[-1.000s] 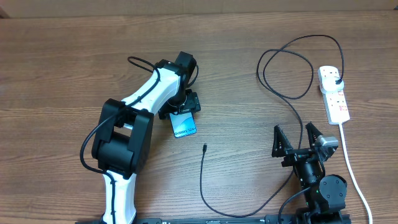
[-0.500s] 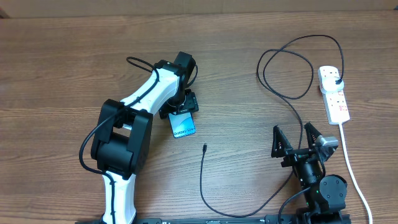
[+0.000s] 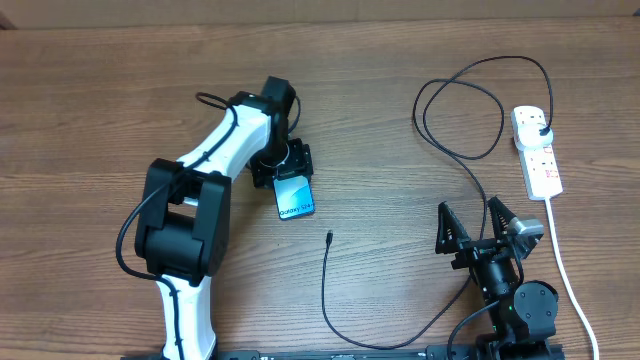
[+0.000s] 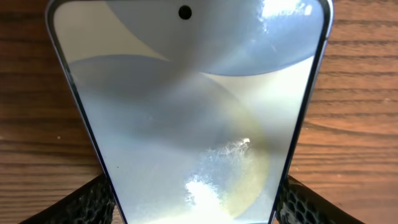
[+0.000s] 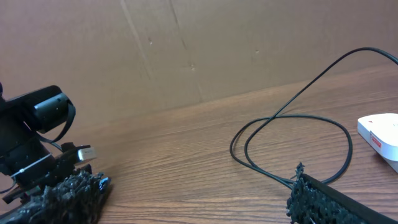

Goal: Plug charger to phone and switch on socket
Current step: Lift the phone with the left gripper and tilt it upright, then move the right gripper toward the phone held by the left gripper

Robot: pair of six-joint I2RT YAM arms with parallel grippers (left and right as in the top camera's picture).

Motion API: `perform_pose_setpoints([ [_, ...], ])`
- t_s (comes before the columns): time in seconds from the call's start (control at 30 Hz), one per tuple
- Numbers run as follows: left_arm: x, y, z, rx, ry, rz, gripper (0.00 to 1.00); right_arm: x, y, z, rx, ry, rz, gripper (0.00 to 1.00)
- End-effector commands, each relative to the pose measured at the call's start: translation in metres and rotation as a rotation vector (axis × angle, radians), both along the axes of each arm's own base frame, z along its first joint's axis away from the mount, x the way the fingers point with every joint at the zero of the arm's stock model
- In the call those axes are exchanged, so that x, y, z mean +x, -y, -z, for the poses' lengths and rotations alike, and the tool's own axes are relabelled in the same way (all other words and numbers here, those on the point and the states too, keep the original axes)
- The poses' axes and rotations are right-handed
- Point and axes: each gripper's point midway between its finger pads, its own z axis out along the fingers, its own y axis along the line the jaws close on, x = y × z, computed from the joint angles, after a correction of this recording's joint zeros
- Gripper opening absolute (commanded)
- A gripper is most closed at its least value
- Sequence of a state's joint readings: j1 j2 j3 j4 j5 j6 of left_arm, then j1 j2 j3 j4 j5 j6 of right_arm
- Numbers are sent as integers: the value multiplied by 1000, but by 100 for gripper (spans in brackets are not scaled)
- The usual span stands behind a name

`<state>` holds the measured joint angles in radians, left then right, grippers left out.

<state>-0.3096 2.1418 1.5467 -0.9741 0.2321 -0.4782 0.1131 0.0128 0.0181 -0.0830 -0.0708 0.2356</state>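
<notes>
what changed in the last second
The left arm swung a little to the left and away, and the left gripper shifted with it. Its fingers flank the phone and grip it. The phone, the charger, the socket and the open right gripper stayed put.

Your left gripper point(image 3: 290, 172) covers the phone point(image 3: 295, 200) end under it. Its wrist view crops that same end, and the pads point(image 4: 93, 202) show only as corners. Socket point(image 3: 537, 150) switches are too small to read. Charger point(image 3: 322, 290) tip, left of your right gripper point(image 3: 470, 215), is a speck.
</notes>
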Motion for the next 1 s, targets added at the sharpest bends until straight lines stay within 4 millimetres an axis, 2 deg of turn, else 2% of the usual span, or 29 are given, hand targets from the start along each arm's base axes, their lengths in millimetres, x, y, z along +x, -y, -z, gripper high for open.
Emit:
perform_pose_setpoints([
  [0.0, -16, 2, 24, -75, -88, 37, 67, 0, -1, 1, 0, 5, -6, 100],
  [0.13, -16, 0, 22, -106, -94, 50, 67, 0, -1, 1, 0, 5, -6, 100],
  [0.57, -21, 16, 8, -295, -136, 44, 70, 0, -1, 1, 1, 5, -6, 100],
  [0.77, -21, 34, -11, -494, -118, 113, 71, 0, -1, 1, 1, 5, -7, 100],
  [0.87, -22, 34, -15, -526, -125, 104, 71, -2, -9, 1, 48, -5, -50, 100],
  [0.97, -26, 32, -20, -559, -155, 82, 71, -6, -19, -12, 111, 23, -114, 100],
])
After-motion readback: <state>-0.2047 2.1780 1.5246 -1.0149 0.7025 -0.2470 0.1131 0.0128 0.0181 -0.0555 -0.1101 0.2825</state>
